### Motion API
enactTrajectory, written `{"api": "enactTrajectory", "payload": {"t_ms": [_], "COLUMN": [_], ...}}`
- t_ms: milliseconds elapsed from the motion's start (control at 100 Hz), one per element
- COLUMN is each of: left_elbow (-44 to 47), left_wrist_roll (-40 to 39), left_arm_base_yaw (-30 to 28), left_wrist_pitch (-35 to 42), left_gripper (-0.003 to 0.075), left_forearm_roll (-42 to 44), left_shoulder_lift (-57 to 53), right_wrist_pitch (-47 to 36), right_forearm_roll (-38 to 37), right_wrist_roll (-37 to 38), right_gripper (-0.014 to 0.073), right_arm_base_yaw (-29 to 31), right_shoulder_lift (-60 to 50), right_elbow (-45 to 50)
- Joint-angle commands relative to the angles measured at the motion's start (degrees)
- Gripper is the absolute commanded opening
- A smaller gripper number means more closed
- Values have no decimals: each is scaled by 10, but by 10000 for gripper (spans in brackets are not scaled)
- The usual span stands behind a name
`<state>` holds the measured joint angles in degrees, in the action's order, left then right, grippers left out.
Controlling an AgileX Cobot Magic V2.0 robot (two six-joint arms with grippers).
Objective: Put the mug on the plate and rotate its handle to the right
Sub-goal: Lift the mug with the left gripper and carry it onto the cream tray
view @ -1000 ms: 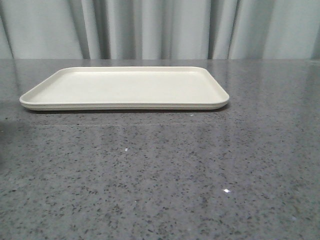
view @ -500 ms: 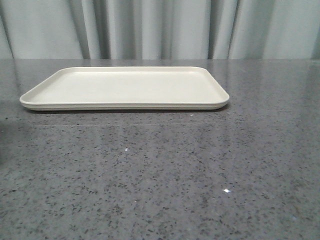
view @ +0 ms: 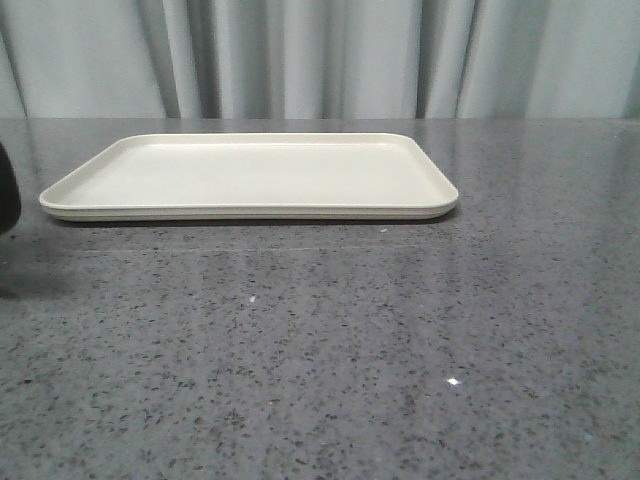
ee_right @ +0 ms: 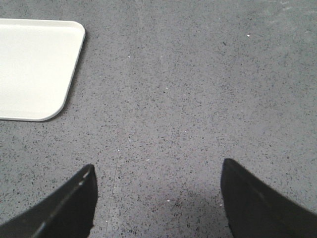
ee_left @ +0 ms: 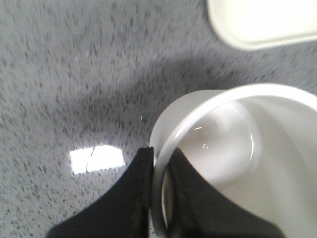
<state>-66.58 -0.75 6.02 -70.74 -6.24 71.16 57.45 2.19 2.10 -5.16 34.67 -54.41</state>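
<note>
The cream-white plate [view: 250, 175] lies flat at the back middle of the table with nothing on it. In the left wrist view, my left gripper [ee_left: 161, 154] is shut on the white mug [ee_left: 225, 144], with one finger inside the rim and one outside. The mug hangs above the grey table, and a rounded corner of the plate [ee_left: 262, 25] lies just beyond it. The handle is hidden. A dark rounded shape [view: 6, 192] pokes into the front view at the left edge; I cannot tell what it is. My right gripper [ee_right: 158, 171] is open over bare table, beside the plate's corner [ee_right: 34, 64].
The speckled grey tabletop [view: 330, 340] stretches in front of the plate. Pale curtains [view: 320, 55] hang behind the table's far edge. A bright light reflection [ee_left: 96, 159] shows on the table beside the mug.
A dark rounded shape has come into the front view at the left edge, with a shadow on the table below it. The plate has not moved.
</note>
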Motion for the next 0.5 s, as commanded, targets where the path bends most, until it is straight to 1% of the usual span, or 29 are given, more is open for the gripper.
{"api": "enactTrajectory", "payload": {"t_ms": [0, 230, 350, 490], "left_elbow": [-52, -155, -209, -276], "left_wrist_roll": [11, 25, 25, 25], "left_arm_base_yaw": [0, 5, 35, 84], "left_wrist_pitch": [5, -16, -16, -16], "left_gripper": [-20, -20, -20, -20], "left_forearm_roll": [-28, -80, -80, -80], "left_shoulder_lift": [-11, 31, 75, 137], "right_wrist_pitch": [-44, -46, -46, -46], "right_forearm_roll": [0, 0, 0, 0], "right_wrist_roll": [-3, -3, -3, -3], "right_gripper": [531, 531, 531, 531], "right_arm_base_yaw": [0, 0, 0, 0], "right_shoulder_lift": [6, 6, 6, 6], "right_elbow": [-17, -17, -17, -17]}}
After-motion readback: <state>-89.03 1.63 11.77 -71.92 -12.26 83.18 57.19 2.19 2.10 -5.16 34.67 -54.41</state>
